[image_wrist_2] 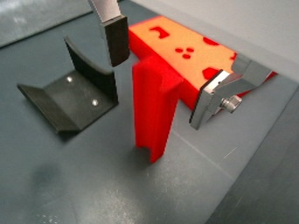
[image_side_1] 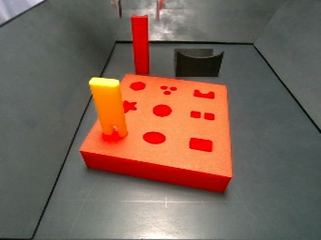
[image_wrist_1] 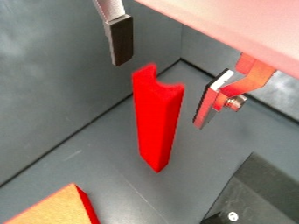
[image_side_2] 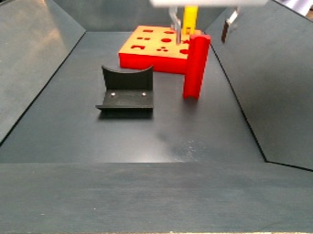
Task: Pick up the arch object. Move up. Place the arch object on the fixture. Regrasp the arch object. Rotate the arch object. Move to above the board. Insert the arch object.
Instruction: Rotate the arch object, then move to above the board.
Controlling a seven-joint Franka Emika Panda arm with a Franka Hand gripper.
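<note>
Arch object (image_side_2: 196, 66) upright on the surface (image_side_2: 159, 137), beside the board (image_side_1: 163, 122), near the fixture (image_side_2: 126, 91). Above its top, gripper (image_wrist_2: 163, 68) spread wide, fingers (image_wrist_2: 115, 39) clear of it on either side. Yellow-topped peg (image_side_1: 108, 108) standing in the board.

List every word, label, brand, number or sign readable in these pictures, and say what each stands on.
None: no readable text shows in any view.
The board carries only shaped holes, no lettering.
The arch object, the fixture and the yellow peg are plain.
The end effector, straddling the top of the upright arch object, shows no marking either.
</note>
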